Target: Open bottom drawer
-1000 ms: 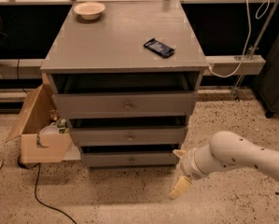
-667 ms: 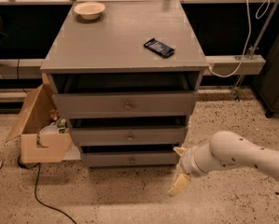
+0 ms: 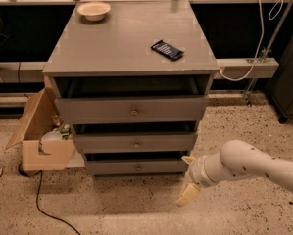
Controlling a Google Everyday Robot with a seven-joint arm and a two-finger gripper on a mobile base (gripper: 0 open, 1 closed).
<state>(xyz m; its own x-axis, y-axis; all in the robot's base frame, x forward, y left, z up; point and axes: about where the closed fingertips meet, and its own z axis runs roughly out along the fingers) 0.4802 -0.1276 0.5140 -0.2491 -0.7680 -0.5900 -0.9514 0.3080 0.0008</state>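
Just right of the bottom drawer [image 3: 111, 167], the gripper [image 3: 187, 177] has barely moved, fingers [image 3: 189, 194] spread wide, the drawer's knob [image 3: 138, 168] not yet reached.

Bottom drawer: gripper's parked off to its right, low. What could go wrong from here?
1. The gripper hangs open beside the right corner of the bottom drawer, well off its knob. Moving left, it may clip that corner.
2. The knob is small and round, so the fingers could slip off or close beside it.
3. The middle drawer juts out just above, so a high approach may strike its front.
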